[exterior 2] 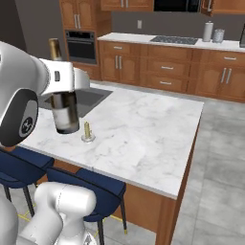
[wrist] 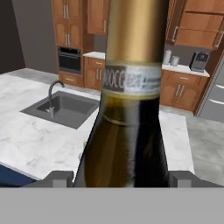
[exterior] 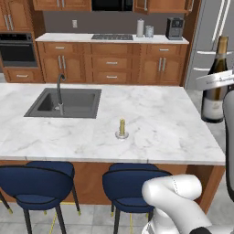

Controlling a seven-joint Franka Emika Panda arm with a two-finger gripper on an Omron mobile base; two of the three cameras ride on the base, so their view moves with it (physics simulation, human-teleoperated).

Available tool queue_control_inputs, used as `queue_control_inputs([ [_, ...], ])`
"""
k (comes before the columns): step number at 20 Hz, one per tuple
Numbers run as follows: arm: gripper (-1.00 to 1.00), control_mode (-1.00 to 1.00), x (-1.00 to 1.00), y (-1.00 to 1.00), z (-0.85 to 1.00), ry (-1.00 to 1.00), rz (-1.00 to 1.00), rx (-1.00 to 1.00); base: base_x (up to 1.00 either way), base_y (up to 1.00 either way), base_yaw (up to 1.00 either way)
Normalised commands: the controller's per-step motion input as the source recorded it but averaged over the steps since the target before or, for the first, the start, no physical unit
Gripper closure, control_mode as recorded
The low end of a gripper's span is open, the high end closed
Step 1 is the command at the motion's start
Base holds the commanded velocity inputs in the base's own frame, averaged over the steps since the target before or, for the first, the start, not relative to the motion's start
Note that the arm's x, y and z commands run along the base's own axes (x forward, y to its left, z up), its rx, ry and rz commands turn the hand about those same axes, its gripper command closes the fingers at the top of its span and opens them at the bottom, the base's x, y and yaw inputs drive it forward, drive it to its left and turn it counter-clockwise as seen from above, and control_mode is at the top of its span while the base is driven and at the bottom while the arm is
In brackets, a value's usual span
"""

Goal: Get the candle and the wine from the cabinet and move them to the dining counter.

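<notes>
- Gripper (wrist: 119,177) is clamped wide on the wine (exterior: 213,103). In the hand view the two dark tips sit against either side of the glass just below the shoulder, at the bottom of the frame. No gap shows that I can be sure of.
- Counter (exterior: 160,114) fills the middle of the left base view. Its marble is bare to the right of the sink (exterior: 64,103) except for the candle, and stools (exterior: 132,183) line the lower edge.
- Wine stands upright at the right edge of the left base view and at the left of the right base view. Since it falls on opposite sides of the candle (exterior: 122,128) in the two views, I judge it is carried in the air on the near side of the counter and not yet set down.
- Handling, as a judgement:
  - The bottle is heavy, stiff glass, smooth and breakable.
  - Its weight hangs below the grip, so it may slip down or swing if moved fast.
  - The straight upper body is the best hold, and the tapering neck is worse.
  - It should go down vertically and gently, away from the counter's edge.
- Candle already stands on the counter, centre of the left base view, near the front edge and well apart from the sink. It looks small and light, and a passing bottle could easily tip it.
</notes>
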Motion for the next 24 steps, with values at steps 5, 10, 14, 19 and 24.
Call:
queue_control_inputs([
  [5,1.00,1.00,0.00,0.00,0.00,0.00,0.00,0.00,0.34,0.00,-0.05],
  [10,1.00,1.00,0.00,0.00,0.00,0.00,0.00,0.00,0.00,0.00,0.00],
  [14,1.00,1.00,0.00,0.00,0.00,0.00,0.00,0.00,0.00,0.00,0.00],
  [19,1.00,-1.00,0.00,-0.07,-0.17,0.02,0.04,0.04,0.00,0.00,0.00],
  [24,1.00,-1.00,0.21,-0.04,-0.58,0.00,0.24,0.00,0.00,0.00,0.00],
])
